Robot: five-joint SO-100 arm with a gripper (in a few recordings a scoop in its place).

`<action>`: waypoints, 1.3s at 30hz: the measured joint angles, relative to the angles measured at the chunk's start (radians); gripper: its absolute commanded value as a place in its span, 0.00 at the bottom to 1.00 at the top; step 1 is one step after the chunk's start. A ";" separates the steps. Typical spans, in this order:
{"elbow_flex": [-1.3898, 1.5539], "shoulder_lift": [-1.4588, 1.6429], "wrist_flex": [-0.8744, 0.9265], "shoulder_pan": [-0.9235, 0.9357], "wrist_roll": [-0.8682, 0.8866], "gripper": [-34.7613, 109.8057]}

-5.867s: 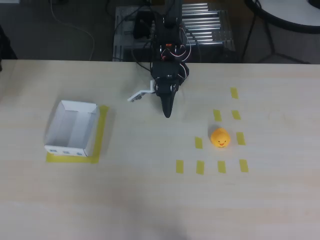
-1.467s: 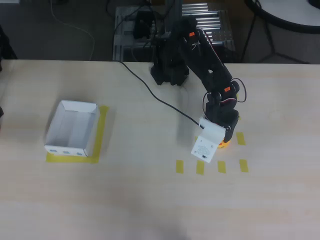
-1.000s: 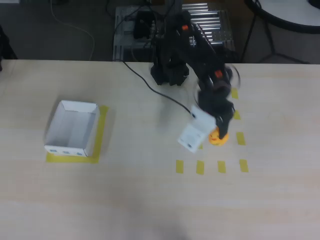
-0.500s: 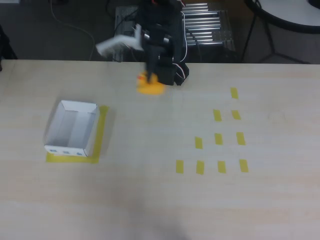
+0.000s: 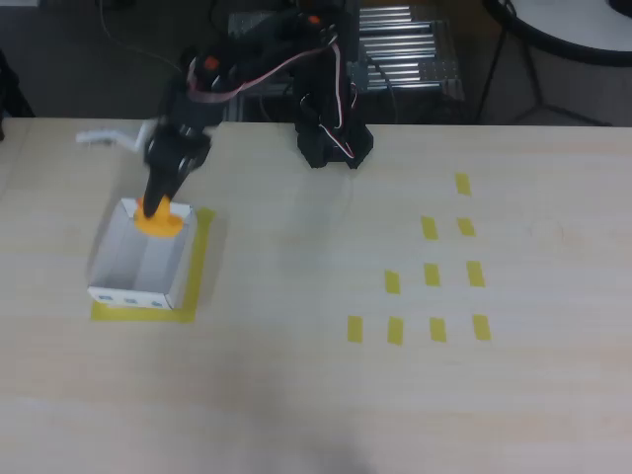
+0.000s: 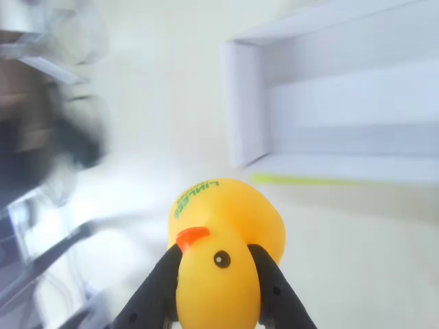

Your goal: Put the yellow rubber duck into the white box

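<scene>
We find the gripper (image 5: 158, 205) pinching the duck (image 5: 159, 219): in the wrist view its two black fingers (image 6: 156, 288) press against either side of the duck's (image 6: 223, 252) head, orange beak toward the camera and green lettering on the body behind. In the overhead view the duck sits at the box's (image 5: 118, 259) far wall, over the rim nearest the table's (image 5: 316, 395) back edge; we cannot tell whether it touches the box. The box stands near the table's left edge on a yellow tape mat (image 5: 200, 259), with small blue marks on its near outer wall. In the wrist view the box (image 6: 329, 89) lies beyond the duck, open and white inside. Yellow tape strips (image 5: 432, 275) lie well apart, toward the right of the table. The arm's base (image 5: 334, 138) stands at the back edge.
</scene>
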 measured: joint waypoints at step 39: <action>-0.052 -0.399 -0.210 0.192 -0.081 0.42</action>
